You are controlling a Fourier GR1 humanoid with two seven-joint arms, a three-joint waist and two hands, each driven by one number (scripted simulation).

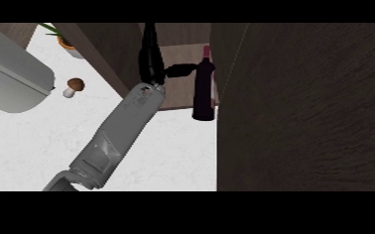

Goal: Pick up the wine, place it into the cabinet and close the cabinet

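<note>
White counter (176, 148) lies below a dark wooden cabinet (110, 44). At its shelf's front edge stands the dark glass wine bottle (204, 87). The black left hand (152, 59) beside it is spread, empty. Seemingly only closing the dark door (293, 109) is left.

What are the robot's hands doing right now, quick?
Left hand: open, fingers straight, thumb reaching to the wine bottle, not curled round it.
Right hand: not in view.
</note>
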